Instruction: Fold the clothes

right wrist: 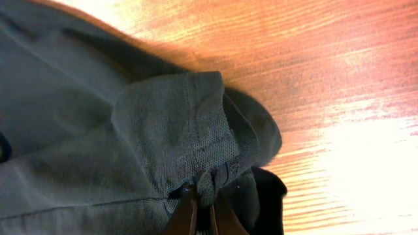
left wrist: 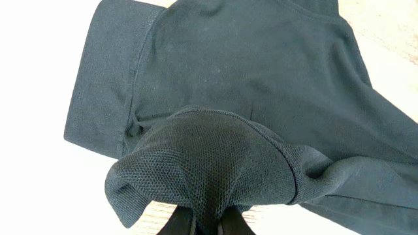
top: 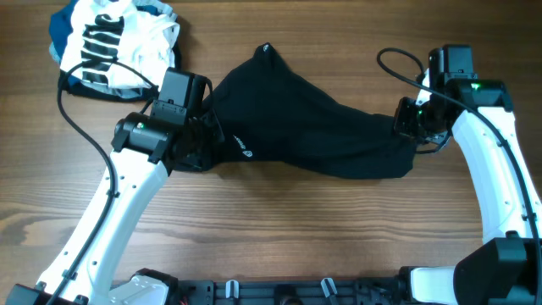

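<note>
The clothes (top: 313, 127) are one black garment stretched across the middle of the wooden table, with a small white logo (top: 248, 153) near its left end. My left gripper (top: 206, 135) is shut on the garment's left end; in the left wrist view a bunched fold of knit fabric (left wrist: 209, 163) is pinched between the dark fingers (left wrist: 176, 225). My right gripper (top: 408, 127) is shut on the right end, where the right wrist view shows a small tuck of hem (right wrist: 208, 186) squeezed between the fingers (right wrist: 185, 215).
A white garment with black stripes (top: 118, 42) lies crumpled at the back left over blue clothing (top: 61, 30). A black cable (top: 72, 102) loops beside the left arm, another cable (top: 398, 63) curls by the right arm.
</note>
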Robot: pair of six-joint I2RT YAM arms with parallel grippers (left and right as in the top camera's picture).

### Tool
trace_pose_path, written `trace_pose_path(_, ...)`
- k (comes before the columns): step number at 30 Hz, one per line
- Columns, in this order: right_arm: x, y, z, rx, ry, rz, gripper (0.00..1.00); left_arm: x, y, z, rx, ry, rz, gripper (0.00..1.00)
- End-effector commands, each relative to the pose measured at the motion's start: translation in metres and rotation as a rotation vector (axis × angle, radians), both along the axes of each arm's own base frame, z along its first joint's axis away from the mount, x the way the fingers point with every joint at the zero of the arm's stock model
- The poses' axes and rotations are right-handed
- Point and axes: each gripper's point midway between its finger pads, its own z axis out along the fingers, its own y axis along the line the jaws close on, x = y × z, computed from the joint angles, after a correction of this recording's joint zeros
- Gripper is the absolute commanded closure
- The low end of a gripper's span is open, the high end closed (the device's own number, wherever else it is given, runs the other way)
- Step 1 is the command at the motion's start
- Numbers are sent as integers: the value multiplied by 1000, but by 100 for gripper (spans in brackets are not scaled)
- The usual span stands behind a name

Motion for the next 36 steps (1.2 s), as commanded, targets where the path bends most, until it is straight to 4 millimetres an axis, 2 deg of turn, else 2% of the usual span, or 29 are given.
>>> trace_pose_path(1,-2,1,9,12,-19,10,93,6,2,8,34,-39,-37,90)
trace_pose_path(2,-2,1,11,11,-26,13,90,7,3,9,33,-45,-35,90)
trace_pose_path(4,-2,1,13,9,-37,19,96,12,6,13,27,-63,-22,89)
trace_pose_path(12,-4,3,12,18,-26,21,96,14,7,13,26,-66,-19,91)
trace_pose_path(13,-4,3,18,20,-48,22,96,15,6,15,25,-76,-22,96)
trace_pose_path(14,-3,3,28,18,-85,22,96,18,6,19,30,-92,-37,96)
trace_pose_path(15,-3,3,39,17,-123,21,96,21,5,27,31,-109,-56,96)
trace_pose_path(17,-9,-1,79,11,-247,6,96,26,7,61,36,-163,-77,96)
trace_pose_path(19,-23,-10,117,0,-360,-22,96,29,8,111,35,-246,-92,96)
trace_pose_path(22,-62,-33,179,-64,-527,-109,96,21,9,180,23,-371,-111,96)
trace_pose_path(24,-87,-44,221,-124,-648,-140,96,10,13,219,18,-454,-124,96)
trace_pose_path(27,-116,-52,278,-200,-809,-185,96,-8,19,257,22,-547,-131,96)
trace_pose_path(28,-123,-52,292,-215,-846,-183,96,-15,24,269,23,-579,-121,96)
trace_pose_path(30,-147,-50,342,-262,-981,-189,96,-41,32,305,7,-676,-108,96)
trace_pose_path(31,-155,-48,359,-280,-1027,-180,96,-51,35,317,-1,-711,-104,96)
trace_pose_path(33,-165,-50,378,-313,-1076,-189,96,-73,42,341,-19,-789,-97,96)
trace_pose_path(34,-167,-50,383,-324,-1085,-184,96,-80,44,347,-24,-811,-94,96)
trace_pose_path(35,-165,-50,385,-324,-1085,-182,96,-85,46,352,-24,-829,-88,96)
trace_pose_path(36,-155,-52,380,-321,-1054,-177,96,-86,53,352,0,-834,-60,96)
